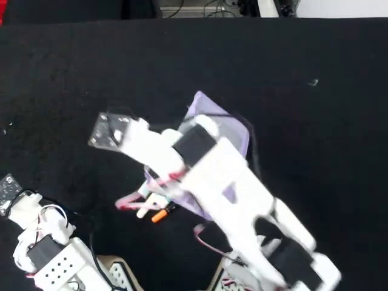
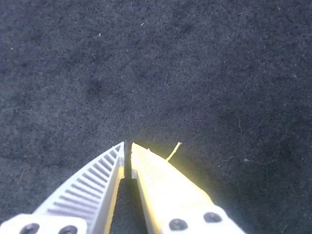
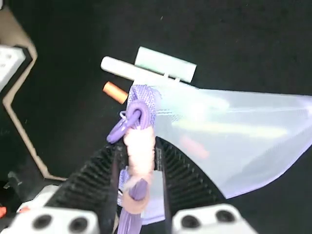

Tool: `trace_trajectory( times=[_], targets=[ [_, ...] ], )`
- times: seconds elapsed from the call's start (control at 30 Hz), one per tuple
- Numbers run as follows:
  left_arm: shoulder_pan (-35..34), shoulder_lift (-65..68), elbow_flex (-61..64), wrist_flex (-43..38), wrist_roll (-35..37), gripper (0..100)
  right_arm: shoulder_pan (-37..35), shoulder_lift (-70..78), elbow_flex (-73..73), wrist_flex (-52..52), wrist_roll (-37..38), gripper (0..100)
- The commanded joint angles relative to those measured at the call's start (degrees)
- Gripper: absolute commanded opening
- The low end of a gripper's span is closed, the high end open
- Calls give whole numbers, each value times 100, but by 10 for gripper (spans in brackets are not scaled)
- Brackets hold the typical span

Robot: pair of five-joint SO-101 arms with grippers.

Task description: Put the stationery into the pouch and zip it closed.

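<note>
a black cloth (image 1: 315, 54) covers the table (image 1: 54, 66), with cables (image 1: 203, 7) beyond its far edge.

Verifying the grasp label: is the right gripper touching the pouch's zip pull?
Touching. The right wrist view shows the right gripper shut on the zip pull, with both fingers pressed against it, at the corner of the pouch.

The pouch (image 1: 209, 112) lies mid-table (image 1: 315, 151), with stationery (image 1: 154, 211) sticking out of its near left end.
</note>
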Motion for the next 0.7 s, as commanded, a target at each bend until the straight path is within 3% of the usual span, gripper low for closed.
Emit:
trace_trajectory(
  times=[0.0,0.1,0.37,0.67],
  targets=[
    [-40,-26,127,26,-9,30,-35,-1349,778,18,0,11],
    [207,-35,127,26,-9,33,105,-2229,1534,-211,0,11],
    [2053,-35,127,35,-9,32,1389,-3582,2932,-1020,9,11],
    [4119,-35,127,26,-44,33,1521,-3679,3319,-1090,-44,11]
  ],
)
